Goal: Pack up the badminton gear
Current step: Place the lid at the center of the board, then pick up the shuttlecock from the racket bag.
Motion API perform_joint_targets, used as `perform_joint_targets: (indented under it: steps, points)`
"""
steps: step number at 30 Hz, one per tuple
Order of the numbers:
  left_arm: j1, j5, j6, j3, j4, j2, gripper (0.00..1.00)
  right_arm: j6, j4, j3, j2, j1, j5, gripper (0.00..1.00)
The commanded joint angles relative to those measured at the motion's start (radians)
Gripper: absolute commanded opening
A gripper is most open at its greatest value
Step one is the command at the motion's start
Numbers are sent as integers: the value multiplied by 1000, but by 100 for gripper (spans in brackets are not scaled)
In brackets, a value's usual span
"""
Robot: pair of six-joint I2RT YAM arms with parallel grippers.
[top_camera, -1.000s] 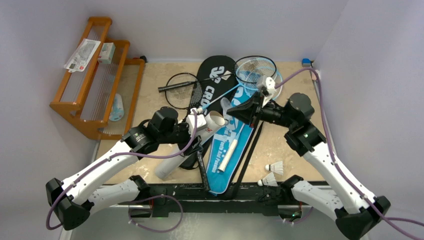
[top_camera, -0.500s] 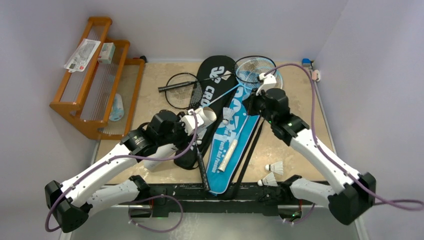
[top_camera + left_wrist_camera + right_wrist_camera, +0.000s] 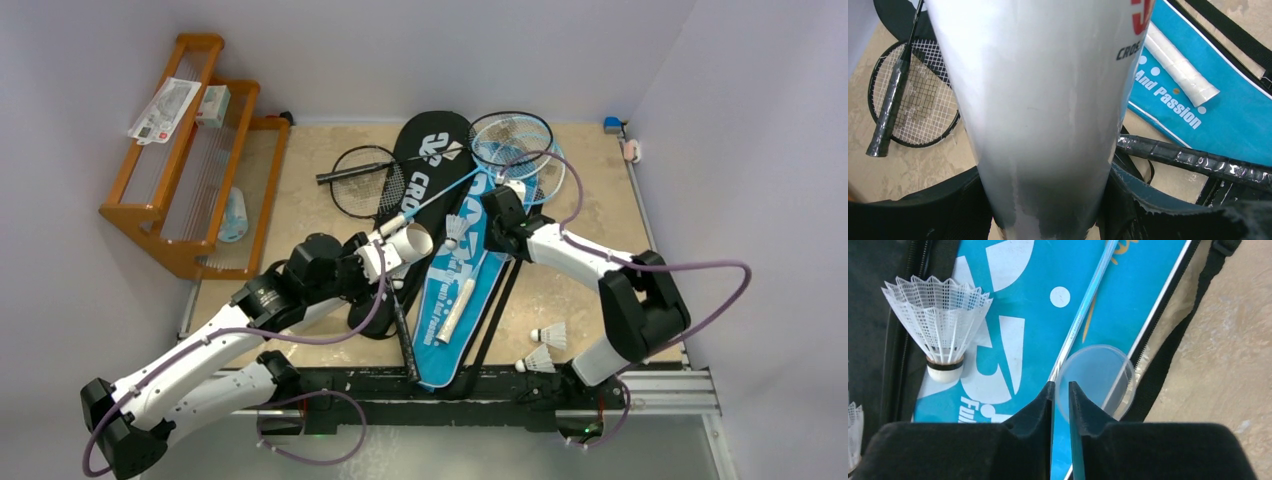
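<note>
My left hand [image 3: 1048,205] clamps the white tube [image 3: 1048,100], its mouth tipped toward my right, for loading, I reckon. My right hand [image 3: 1060,390], fingers pressed together and empty, hangs over the clear lid [image 3: 1100,372]. A shuttlecock [image 3: 938,315] lies to its left on the blue cover [image 3: 1013,340].

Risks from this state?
Right gripper seems to pinch the clear lid only by its rim; it could slip out. Left gripper clamps the smooth tube; it could slide in the grip. Two shuttlecocks lie near the table's front edge; the right arm could sweep them off.
</note>
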Motion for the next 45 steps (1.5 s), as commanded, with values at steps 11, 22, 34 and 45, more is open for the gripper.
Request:
perform_joint_targets:
  steps: [11,22,34,45]
  points:
    - [-3,73,6,-74,170,-135,43,-216,47,277,83,-11,-257,71]
    - [-2,99,-4,-79,180,-143,43,-310,-271,721,424,-56,-454,70]
    - [-3,99,-10,-76,175,-133,43,-364,-362,704,457,-58,-559,60]
    - [-2,91,-21,-76,173,-125,44,-402,-339,585,395,-58,-642,26]
